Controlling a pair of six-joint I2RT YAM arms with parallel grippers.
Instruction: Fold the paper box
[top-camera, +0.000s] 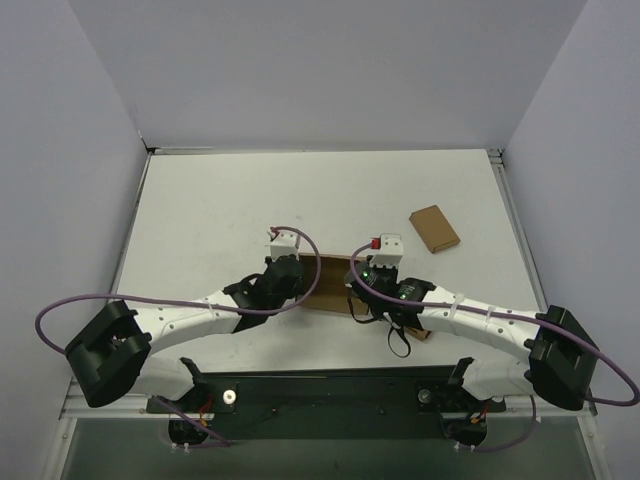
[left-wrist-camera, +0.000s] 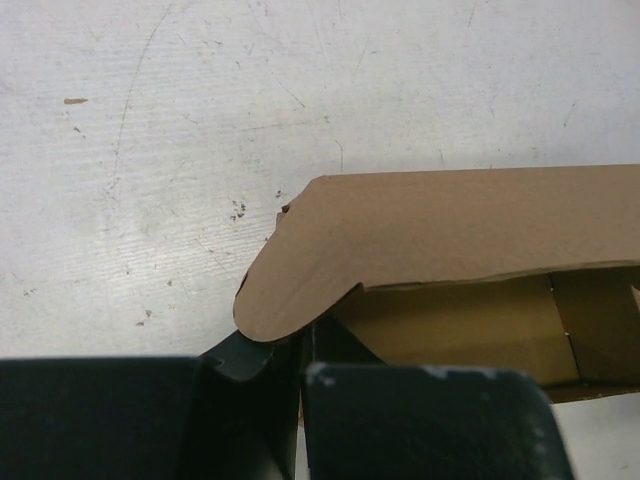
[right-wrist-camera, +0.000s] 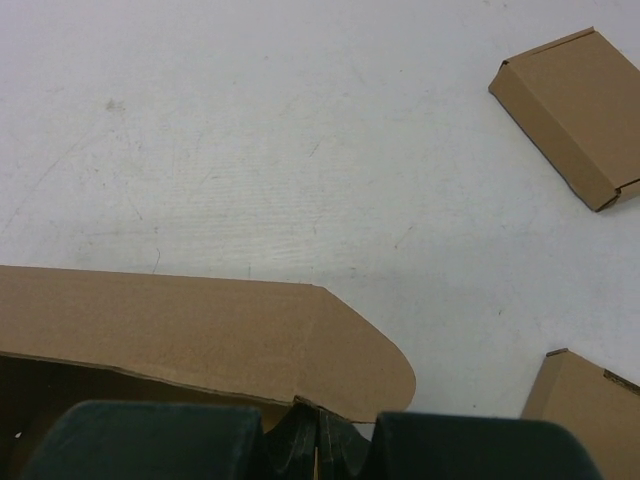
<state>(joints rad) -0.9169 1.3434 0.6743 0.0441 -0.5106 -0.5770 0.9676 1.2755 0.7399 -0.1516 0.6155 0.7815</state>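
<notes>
**Top view.** The paper box (top-camera: 330, 284) lies near the centre of the table (top-camera: 220, 200), close to the arm bases and between the two wrists. The left gripper (top-camera: 300, 285) is at its left end and the right gripper (top-camera: 354, 288) at its right end. The likely reason is that a grip at each end steadies the box while a flap is turned along its crease. The wrists cover most of the box, so only a brown strip shows, and the jaws cannot be read from this view. A small box (top-camera: 433, 228), apparently already folded, lies well apart at the far right.

**Left wrist view.** The fingers (left-wrist-camera: 420, 420) are pressed together. The rounded corner of a flap runs down into the seam between them, which is a pinch on the paper box. The flap leans over the open inside of the box. The contact point itself is hidden behind the finger bodies, so the depth of the grip cannot be told.

**Right wrist view.** The fingers (right-wrist-camera: 150, 440) are likewise closed. They pinch the box edge at the notch beside the opposite rounded flap corner. The box is cut off at the left and bottom of the frame. A second small box (right-wrist-camera: 585, 410) lies near, at the lower right. Only one corner of it is in frame, so its shape cannot be judged.
</notes>
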